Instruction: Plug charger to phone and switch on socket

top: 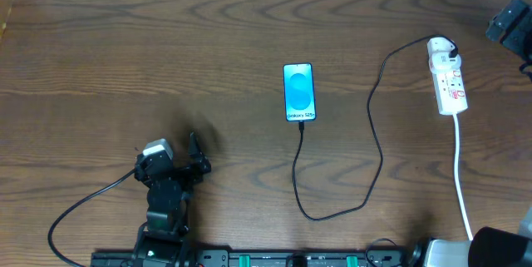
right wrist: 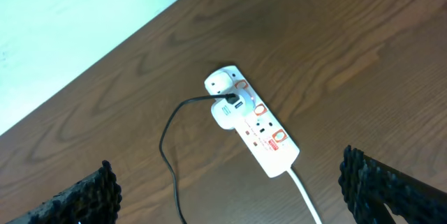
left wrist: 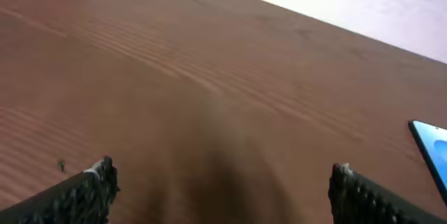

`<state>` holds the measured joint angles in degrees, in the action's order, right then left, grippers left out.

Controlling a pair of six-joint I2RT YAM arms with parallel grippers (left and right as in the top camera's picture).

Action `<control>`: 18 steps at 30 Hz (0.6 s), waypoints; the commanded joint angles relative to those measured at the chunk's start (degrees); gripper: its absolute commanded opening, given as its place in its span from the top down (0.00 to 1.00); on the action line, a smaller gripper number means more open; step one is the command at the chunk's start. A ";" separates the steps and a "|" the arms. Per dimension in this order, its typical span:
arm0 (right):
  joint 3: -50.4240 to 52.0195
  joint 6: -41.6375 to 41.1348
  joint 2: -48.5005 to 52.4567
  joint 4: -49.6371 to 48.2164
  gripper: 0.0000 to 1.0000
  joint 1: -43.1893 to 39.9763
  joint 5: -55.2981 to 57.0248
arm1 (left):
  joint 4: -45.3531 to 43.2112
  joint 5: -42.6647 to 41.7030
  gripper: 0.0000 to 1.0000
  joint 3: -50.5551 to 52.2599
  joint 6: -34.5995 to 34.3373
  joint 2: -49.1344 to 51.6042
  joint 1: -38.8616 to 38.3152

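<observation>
Phone (top: 299,92) face up mid-worktop (top: 125,67), charger (top: 378,134) looping from its near edge to the socket (top: 446,80) toward the far right corner, left gripper (left wrist: 223,174) spread apart over open wood, right gripper (right wrist: 228,168) spread apart above the socket, both holding nothing.

1 readable text: "Galaxy S25+", white line across bottom of blue screen of phone (top: 299,92), small but just legible in overhead view. Left wrist view catches only corner of phone (left wrist: 433,147) at right edge; no lettering on that part.

socket (top: 447,80): red ring marks along face, small red label near cord end, dark specks of print beside outlets. In right wrist view socket (right wrist: 255,123) is closer, yet print is still too small and blurred to read.
</observation>
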<state>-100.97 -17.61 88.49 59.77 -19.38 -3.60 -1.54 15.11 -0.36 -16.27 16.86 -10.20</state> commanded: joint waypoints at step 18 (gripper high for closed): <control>-0.17 -0.59 -0.20 0.07 0.01 -0.09 0.46 | 4.98 -5.44 0.02 0.11 1.29 -5.38 7.67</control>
<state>-100.97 -17.61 88.49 59.77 -19.38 -3.60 1.04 10.15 -1.32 -16.23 14.31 -2.87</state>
